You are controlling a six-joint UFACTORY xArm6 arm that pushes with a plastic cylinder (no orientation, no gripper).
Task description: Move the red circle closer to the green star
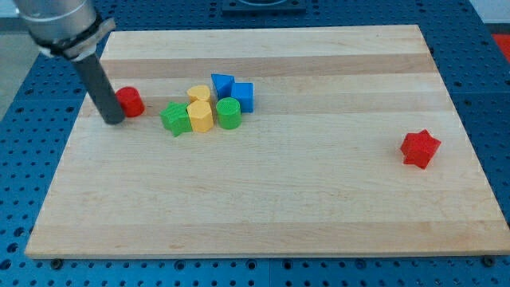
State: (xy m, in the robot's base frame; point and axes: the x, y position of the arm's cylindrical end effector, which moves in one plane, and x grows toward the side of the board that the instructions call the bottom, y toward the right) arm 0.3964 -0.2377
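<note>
Your tip [114, 119] touches red circle [131, 102], upper left near board [263, 223] edge; bare wood between it and green star [174, 119] rightward. Round, no long axis. No gripper, only rod.

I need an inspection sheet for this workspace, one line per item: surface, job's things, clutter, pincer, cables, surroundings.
Surface: pale wooden board, flat, lying on a blue perforated table.
Job's things: red circle near the board's left edge; green star to its right, apart from it, at the left end of a cluster.
Clutter: yellow hexagon, a second yellow block, green cylinder, two blue blocks, all bunched together; red star alone at the view's right.
Pincer: none fitted; my tip sits just left of the red circle, touching or nearly so.
Cables: nothing seen.
Surroundings: the blue table, grey surfaces in the upper corners and a red thing at the right edge.
</note>
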